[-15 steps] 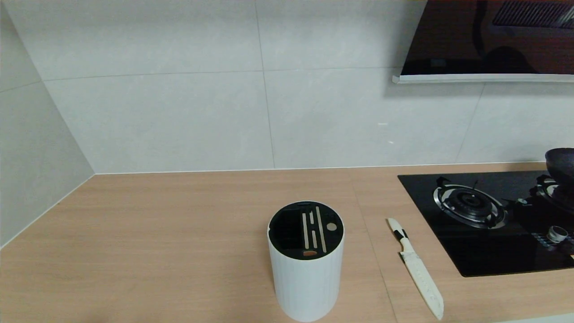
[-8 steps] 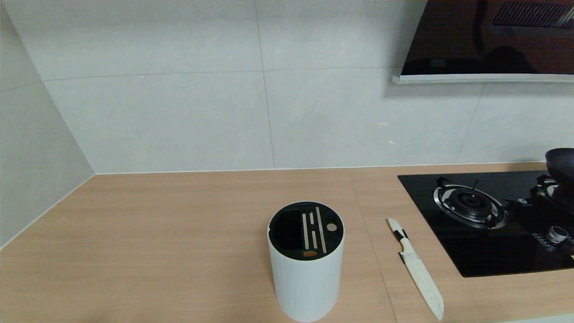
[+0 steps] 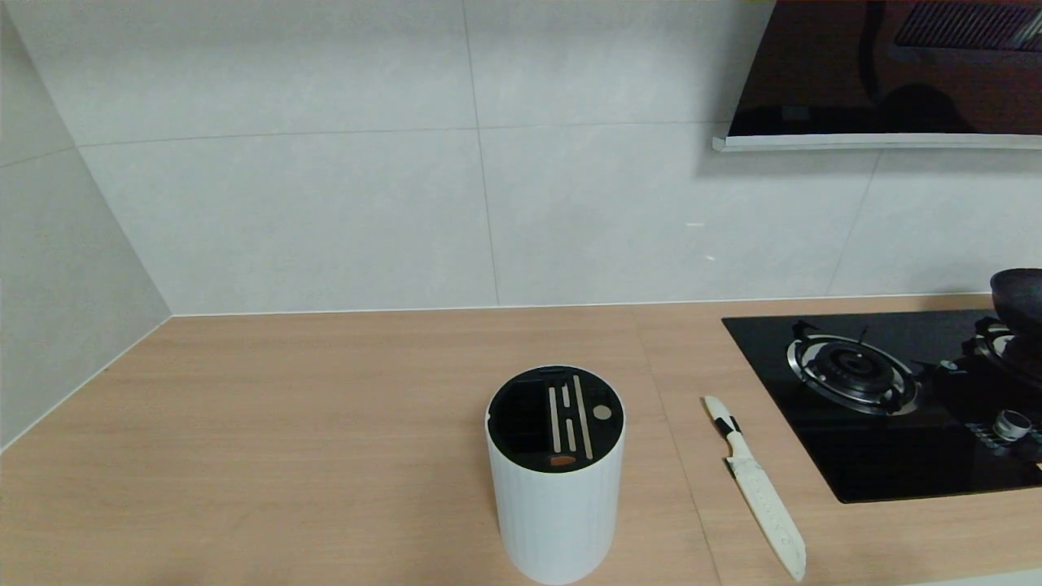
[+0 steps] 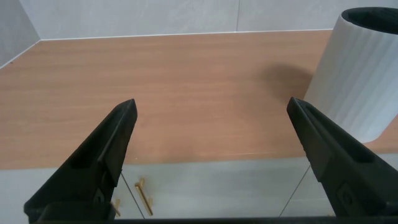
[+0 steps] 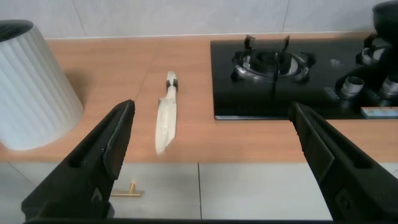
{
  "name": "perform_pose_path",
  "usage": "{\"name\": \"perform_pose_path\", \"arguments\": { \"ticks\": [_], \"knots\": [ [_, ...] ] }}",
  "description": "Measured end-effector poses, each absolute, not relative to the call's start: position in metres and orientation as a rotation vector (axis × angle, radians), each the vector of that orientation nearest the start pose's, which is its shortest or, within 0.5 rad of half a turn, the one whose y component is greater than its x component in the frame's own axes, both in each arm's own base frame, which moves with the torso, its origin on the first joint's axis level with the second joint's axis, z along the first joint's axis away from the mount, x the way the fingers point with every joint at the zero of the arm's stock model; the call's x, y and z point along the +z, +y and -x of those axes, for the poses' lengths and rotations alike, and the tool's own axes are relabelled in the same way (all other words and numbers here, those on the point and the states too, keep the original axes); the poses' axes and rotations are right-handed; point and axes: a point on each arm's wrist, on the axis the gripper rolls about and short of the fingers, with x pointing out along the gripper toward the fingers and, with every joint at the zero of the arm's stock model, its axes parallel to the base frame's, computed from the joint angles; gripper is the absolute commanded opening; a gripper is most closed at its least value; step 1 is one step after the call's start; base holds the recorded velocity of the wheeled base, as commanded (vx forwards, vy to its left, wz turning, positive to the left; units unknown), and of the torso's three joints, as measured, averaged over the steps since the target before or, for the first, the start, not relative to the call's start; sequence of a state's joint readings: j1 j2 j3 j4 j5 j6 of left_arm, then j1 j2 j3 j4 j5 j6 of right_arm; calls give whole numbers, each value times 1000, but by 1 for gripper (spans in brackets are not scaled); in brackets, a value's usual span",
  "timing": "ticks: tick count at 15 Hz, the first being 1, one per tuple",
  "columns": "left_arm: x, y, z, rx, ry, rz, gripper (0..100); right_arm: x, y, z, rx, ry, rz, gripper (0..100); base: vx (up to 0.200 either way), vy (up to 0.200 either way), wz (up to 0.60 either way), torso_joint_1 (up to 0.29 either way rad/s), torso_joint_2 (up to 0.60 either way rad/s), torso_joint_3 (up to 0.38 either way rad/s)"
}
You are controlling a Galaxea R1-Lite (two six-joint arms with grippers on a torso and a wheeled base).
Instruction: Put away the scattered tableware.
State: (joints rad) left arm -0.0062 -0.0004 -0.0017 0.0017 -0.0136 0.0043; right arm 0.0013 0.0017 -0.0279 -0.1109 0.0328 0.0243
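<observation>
On the counter [image 3: 326, 391], a white knife [image 3: 753, 480] lies flat — right of the holder [image 3: 556, 496].

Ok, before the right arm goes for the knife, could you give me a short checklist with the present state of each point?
1. Right gripper open, holding nothing: ok.
2. Left gripper open, holding nothing: ok.
3. Knife lies flat on the counter, apart from the holder and the stove: ok.
4. Holder upright, nothing sticking out of its slots: ok.
5. Blade fits a slot: cannot tell.
</observation>
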Motion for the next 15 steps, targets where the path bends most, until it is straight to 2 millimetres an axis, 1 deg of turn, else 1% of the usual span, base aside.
{"name": "perform_pose_path", "arguments": {
  "ticks": [3, 5, 8, 11, 15],
  "knots": [
    [76, 0, 23, -20, 0, -5, 100, 97, 3, 26, 132, -101, -22, 100, 0, 0, 0, 0, 0, 0],
    [76, 0, 23, -19, 0, -4, 100, 108, 4, 27, 204, -99, -34, 100, 0, 0, 0, 0, 0, 0],
    [76, 0, 23, -20, 0, -5, 100, 125, 5, 17, 262, -13, -67, 100, 0, 0, 0, 0, 0, 0],
    [76, 0, 23, -20, -1, -5, 100, 144, 6, -6, 292, 124, -90, 100, 0, 0, 0, 0, 0, 0],
    [76, 0, 23, -20, 0, -5, 100, 175, 10, -53, 336, 280, -99, 100, 0, 0, 0, 0, 0, 0]
  ]
}}
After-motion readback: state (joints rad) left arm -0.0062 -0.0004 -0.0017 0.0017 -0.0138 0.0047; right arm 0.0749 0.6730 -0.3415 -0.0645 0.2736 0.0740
